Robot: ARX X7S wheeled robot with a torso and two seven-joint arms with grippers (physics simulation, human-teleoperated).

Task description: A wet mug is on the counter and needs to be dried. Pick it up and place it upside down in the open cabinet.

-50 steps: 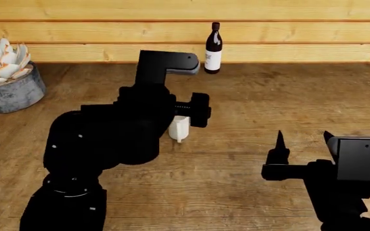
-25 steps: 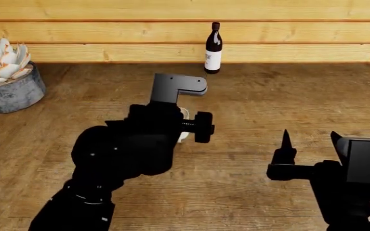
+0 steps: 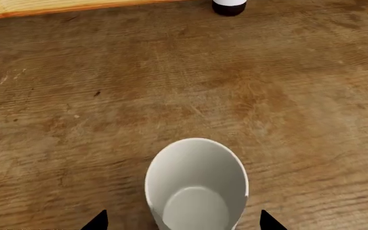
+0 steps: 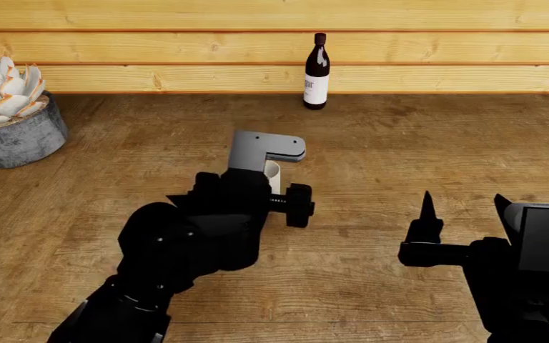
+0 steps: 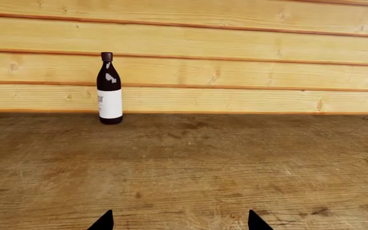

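Observation:
The white mug (image 3: pixel 197 187) stands upright on the brown counter (image 3: pixel 107 96), its open mouth facing the left wrist camera. My left gripper (image 3: pixel 184 223) is open, one dark fingertip on each side of the mug, with a gap between each and the mug. In the head view my left arm covers most of the mug (image 4: pixel 274 174), leaving only a white sliver. My right gripper (image 4: pixel 462 204) hovers open over the counter (image 4: pixel 399 143) at the right, with nothing between its fingers (image 5: pixel 178 221). The open cabinet is out of view.
A dark wine bottle (image 4: pixel 317 70) with a white label stands at the back against the yellow plank wall (image 4: pixel 160 43). The bottle (image 5: pixel 109 88) also shows in the right wrist view. A grey pot with a pale succulent (image 4: pixel 12 118) sits at the far left.
My left arm has swung right and come down over the mug, so its fingers now flank it and it hides more of the mug. The right gripper has shifted slightly right.

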